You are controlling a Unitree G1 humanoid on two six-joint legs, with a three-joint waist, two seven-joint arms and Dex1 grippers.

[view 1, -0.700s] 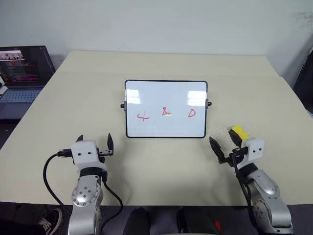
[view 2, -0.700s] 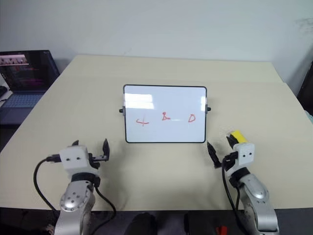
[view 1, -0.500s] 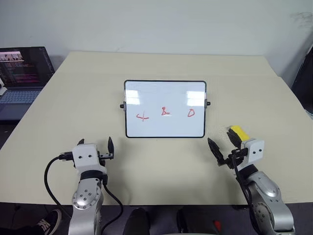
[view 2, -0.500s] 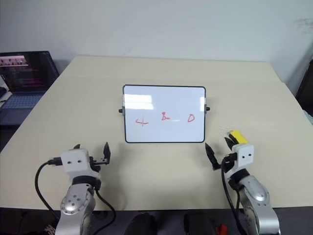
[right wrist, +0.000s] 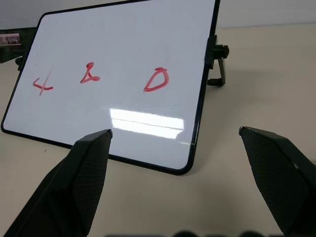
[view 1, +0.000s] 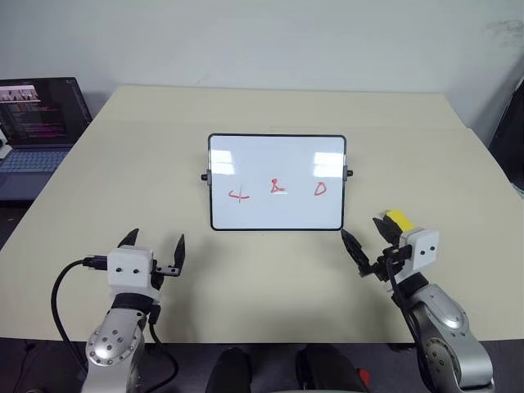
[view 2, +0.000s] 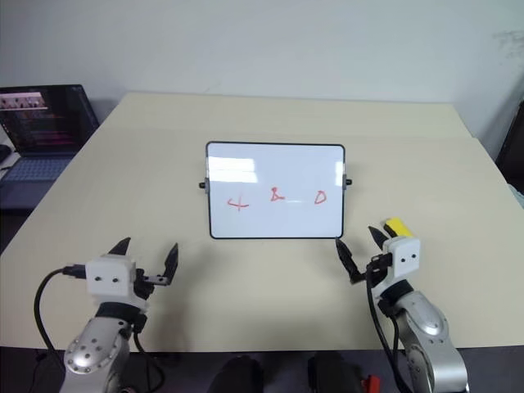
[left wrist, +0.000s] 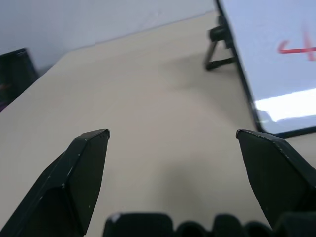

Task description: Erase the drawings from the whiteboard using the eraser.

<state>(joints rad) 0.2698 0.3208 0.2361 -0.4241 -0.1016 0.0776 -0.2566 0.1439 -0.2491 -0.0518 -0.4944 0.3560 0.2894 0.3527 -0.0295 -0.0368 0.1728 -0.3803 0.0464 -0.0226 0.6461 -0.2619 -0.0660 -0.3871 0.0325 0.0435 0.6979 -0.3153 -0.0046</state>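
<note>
step: my right gripper (view 1: 366, 241), jaws apart and empty, beside the eraser (view 1: 399, 219); next i need to grasp it.

The left end effector (view 1: 155, 244) has risen slightly, clear of the whiteboard (view 1: 277, 182).

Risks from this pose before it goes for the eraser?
1. The eraser lies just beyond the open right gripper, partly hidden by it; a fingertip may nudge it away.
2. The whiteboard stands propped on side feet; a hard wipe may tip or slide it.
3. The drawings may smear.
</note>
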